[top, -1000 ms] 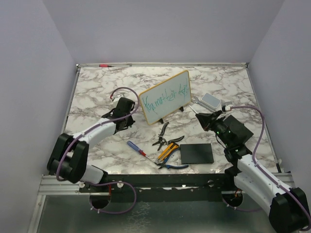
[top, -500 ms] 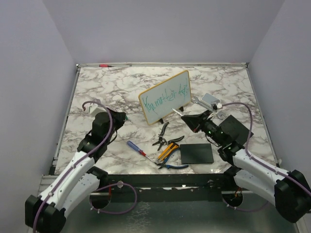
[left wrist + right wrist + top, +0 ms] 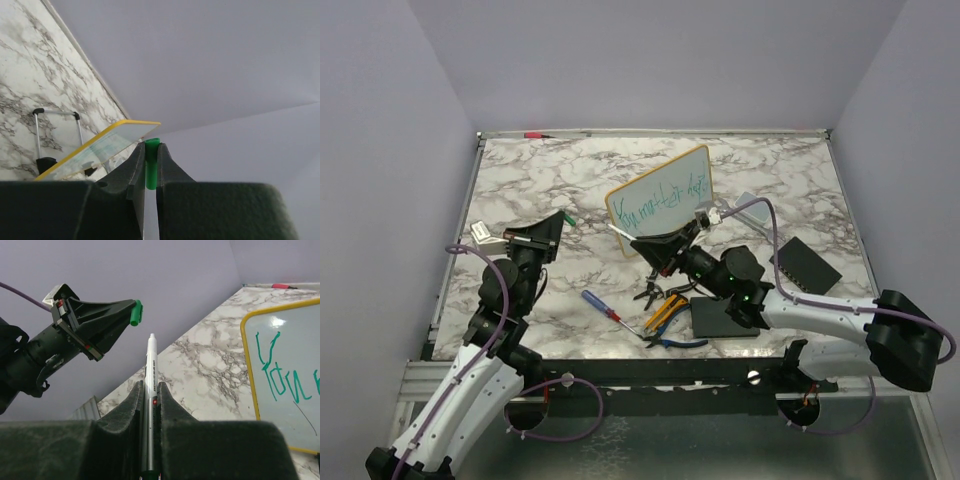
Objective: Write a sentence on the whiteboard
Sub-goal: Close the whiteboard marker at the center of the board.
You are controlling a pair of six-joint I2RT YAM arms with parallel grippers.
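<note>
Evidently, with the sentence (image 3: 660,205) on the whiteboard (image 3: 640,230), the right gripper (image 3: 149,387) clamped the marker (image 3: 151,365) and the left gripper (image 3: 151,152) pinched the green cap (image 3: 135,312), so capping demanded squarely aligned axes.

Between your right jaws, the marker (image 3: 149,390) has a smooth barrel with a silvery satin sheen, plastic by its look. Between your left jaws, the cap (image 3: 151,167) is smooth green plastic. Both pairs of jaws look matt black. Beyond the right jaws, the whiteboard (image 3: 292,325) is glossy white inside a yellow frame, and the bench (image 3: 200,365) is smooth and marble-patterned.
</note>
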